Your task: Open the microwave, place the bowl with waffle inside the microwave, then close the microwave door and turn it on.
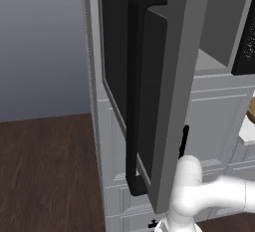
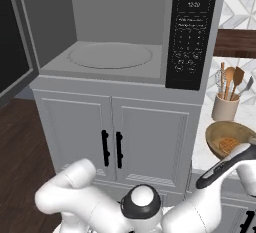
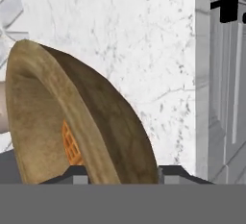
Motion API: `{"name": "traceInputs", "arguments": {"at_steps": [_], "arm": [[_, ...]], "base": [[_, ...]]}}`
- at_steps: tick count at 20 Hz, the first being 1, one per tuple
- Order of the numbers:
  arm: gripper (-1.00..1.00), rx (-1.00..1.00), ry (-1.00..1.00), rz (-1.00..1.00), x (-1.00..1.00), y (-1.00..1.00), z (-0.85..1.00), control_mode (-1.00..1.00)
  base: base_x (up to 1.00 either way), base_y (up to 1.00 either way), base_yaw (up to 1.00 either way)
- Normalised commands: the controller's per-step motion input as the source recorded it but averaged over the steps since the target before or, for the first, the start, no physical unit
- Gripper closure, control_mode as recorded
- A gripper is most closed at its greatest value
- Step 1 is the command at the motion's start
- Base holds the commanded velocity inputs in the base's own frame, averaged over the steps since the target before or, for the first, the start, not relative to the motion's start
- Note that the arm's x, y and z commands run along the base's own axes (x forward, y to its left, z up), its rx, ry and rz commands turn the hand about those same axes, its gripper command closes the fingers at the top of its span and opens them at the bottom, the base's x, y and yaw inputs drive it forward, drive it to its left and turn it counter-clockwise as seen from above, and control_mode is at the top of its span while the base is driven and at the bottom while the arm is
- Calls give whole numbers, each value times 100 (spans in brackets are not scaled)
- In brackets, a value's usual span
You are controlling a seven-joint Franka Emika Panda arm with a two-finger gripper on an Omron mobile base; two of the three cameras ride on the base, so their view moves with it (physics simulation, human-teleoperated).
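One bowl [image 3: 96, 122] with waffle [image 3: 71, 143] on white counter [image 3: 144, 50], right of open microwave [image 2: 110, 57] | gripper [image 3: 122, 172] pinching its rim | looks rigid, light, smooth; hold level by rim so waffle stays put

The microwave door [image 1: 149, 86] stands wide open, cavity bare; the brown bowl [image 2: 227, 138] holding a waffle [image 2: 229, 144] sits on the marble counter.

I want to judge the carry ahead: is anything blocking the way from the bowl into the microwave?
Nothing visible does. The microwave door is swung wide, the cavity floor is bare, and the bowl sits on the counter to the right, below the opening.
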Motion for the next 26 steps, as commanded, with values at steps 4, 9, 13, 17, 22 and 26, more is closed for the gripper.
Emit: {"name": "traceInputs", "arguments": {"at_steps": [4,9,13,17,22,26], "arm": [[100,0,-18,0,-100,-4,55,-100],[100,-4,-12,1,-100,0,49,-100],[100,-10,-2,6,-100,0,27,-100],[100,-8,-6,4,-100,13,19,-100],[100,-1,-18,4,-100,67,46,-100],[100,0,-15,9,-82,99,62,-100]], "base": [[0,0,0],[0,0,0],[0,0,0],[0,0,0],[0,0,0],[0,0,0]]}}
